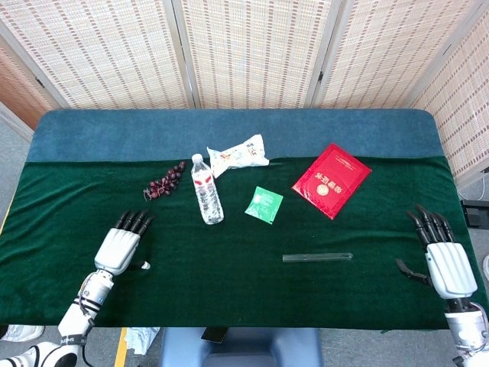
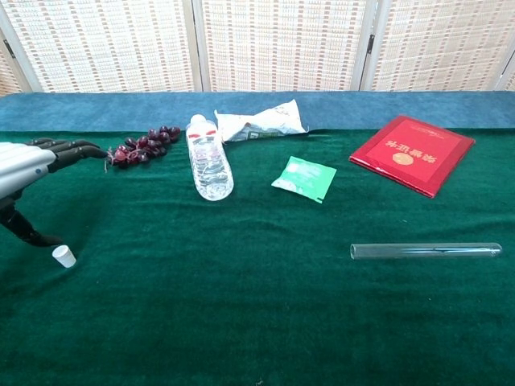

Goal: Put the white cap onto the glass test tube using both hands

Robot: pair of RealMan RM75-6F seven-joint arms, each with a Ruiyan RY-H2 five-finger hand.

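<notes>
Left hand point(image 1: 119, 246): fingers extended, holding nothing; white cap point(image 2: 63, 256) just beside thumb, near table's point(image 1: 229, 298) front-left edge. Right hand point(image 1: 444, 261): fingers spread, empty, front-right corner. Glass test tube point(image 1: 317, 258): lying flat, front-right.

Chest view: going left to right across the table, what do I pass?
Left hand → white cap → grapes → water bottle → green packet → glass test tube. The white wrapper and red booklet are left out; their spans overlap neighbours.
</notes>
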